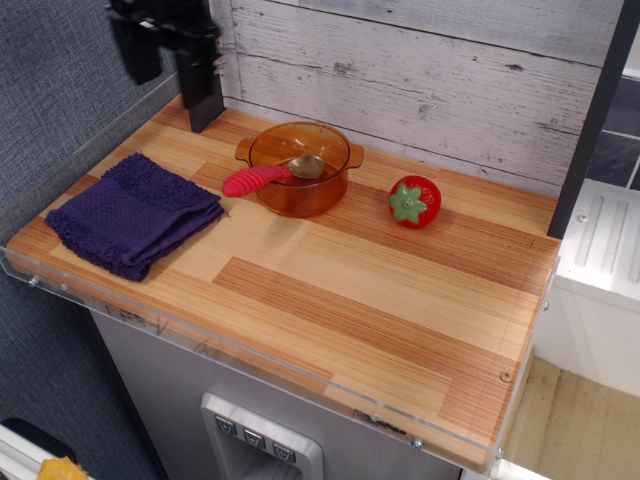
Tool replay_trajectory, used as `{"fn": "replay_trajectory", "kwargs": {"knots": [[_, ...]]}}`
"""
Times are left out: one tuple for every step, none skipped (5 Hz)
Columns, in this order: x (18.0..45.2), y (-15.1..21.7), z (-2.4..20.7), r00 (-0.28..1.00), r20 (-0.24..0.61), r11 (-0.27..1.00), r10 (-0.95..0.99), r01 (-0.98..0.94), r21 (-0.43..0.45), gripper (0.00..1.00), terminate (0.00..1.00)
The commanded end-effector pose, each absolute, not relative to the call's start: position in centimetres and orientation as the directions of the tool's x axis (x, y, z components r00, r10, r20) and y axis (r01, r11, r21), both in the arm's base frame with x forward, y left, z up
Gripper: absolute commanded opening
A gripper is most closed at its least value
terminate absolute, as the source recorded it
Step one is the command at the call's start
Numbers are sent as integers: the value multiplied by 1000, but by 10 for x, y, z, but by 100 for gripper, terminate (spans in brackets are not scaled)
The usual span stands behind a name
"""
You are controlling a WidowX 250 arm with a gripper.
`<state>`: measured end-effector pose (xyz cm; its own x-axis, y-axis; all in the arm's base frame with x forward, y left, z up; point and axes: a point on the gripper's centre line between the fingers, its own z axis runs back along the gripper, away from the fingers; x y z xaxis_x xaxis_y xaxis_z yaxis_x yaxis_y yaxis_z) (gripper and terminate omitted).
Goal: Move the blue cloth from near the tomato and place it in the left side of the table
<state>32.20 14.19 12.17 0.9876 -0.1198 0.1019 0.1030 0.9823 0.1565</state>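
Observation:
The blue cloth (135, 212) lies flat and folded on the left end of the table (350, 290), touching nothing else. The tomato (414, 201) stands at the back right of the middle, far from the cloth. My gripper (166, 58) is high above the table's back left corner, blurred, in front of the dark post. Its fingers (136, 58) stand apart and hold nothing. It is well above and behind the cloth.
An orange see-through pot (300, 166) stands at the back middle, between cloth and tomato, with a red-handled spoon (256, 180) resting in it. A dark post (203, 95) rises at the back left, another at the far right. A clear plastic rim edges the table.

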Motion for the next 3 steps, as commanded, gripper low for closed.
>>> {"fn": "replay_trajectory", "kwargs": {"knots": [[336,115,138,976,186,987,-116,91,134,100,0],[340,105,137,974,193,991,-121,107,80,100,0],[340,105,137,974,193,991,-121,107,80,100,0]]}}
